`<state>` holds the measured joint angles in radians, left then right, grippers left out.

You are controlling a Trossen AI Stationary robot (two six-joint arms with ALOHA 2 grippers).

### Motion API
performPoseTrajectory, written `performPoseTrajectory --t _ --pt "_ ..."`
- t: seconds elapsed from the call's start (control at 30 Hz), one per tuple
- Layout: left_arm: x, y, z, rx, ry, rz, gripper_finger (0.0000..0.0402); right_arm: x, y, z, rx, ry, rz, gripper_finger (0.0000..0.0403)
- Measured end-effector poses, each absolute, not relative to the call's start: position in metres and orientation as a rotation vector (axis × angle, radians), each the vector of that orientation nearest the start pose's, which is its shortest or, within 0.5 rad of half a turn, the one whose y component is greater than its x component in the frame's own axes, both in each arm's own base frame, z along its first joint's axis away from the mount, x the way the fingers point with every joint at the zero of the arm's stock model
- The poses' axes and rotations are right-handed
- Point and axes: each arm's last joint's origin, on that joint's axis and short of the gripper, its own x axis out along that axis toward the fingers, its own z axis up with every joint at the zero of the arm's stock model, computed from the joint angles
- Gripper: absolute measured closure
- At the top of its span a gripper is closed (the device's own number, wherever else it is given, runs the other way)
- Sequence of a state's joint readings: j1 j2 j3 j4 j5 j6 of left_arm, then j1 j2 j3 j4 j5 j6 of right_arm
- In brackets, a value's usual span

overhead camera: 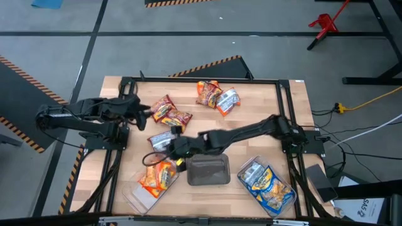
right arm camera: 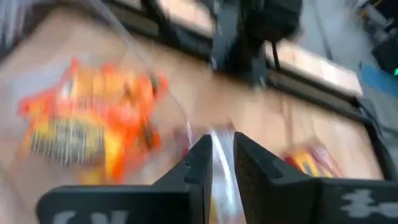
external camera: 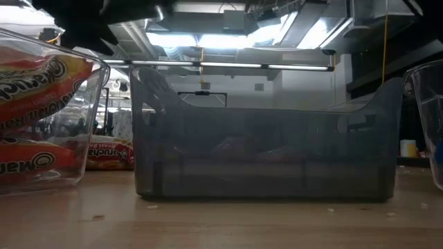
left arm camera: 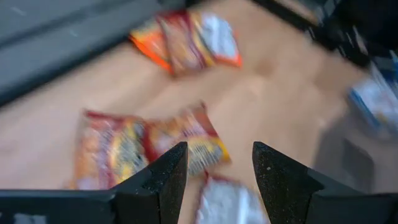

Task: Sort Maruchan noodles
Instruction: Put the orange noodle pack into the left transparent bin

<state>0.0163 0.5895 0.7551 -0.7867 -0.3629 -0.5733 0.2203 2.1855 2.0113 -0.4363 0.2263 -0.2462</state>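
Silvery packet (overhead camera: 161, 139) on table below right gripper (overhead camera: 168, 143)

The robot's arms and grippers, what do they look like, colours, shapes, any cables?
Both arms are dark, nearly black, built of slim jointed segments. The left gripper ends in two thick black fingers with a grainy, speckled surface and slanted tips; the right gripper has matching fingers. A black cable loops beside the right arm's wrist.

Partial "Maru" on orange packet (external camera: 31, 162)
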Motion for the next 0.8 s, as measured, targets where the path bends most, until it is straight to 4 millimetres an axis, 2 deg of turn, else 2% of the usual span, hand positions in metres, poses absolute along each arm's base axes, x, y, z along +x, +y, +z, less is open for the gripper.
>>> performPoseTrajectory --t 0.2,0.33,0.43,0.6,0.8 --pt "0.129 -0.003 0.29 -0.433 0.572 0.334 0.0239 0.428 0.085 0.353 -0.4 0.718 0.058 0.0353" --pt "0.149 -0.023 0.29 -0.417 0.569 0.172 0.0275 0.384 0.074 0.392 -0.38 0.747 0.061 0.0353" --pt "0.158 -0.041 0.281 -0.413 0.642 0.124 0.0316 0.356 0.067 0.413 -0.368 0.766 0.004 0.0353" --pt "0.169 -0.064 0.265 -0.374 0.714 0.174 0.039 0.318 0.055 0.442 -0.36 0.738 -0.144 0.0353" --pt "0.184 -0.083 0.247 -0.338 0.722 0.266 0.04 0.298 0.05 0.457 -0.347 0.699 -0.205 0.0353"
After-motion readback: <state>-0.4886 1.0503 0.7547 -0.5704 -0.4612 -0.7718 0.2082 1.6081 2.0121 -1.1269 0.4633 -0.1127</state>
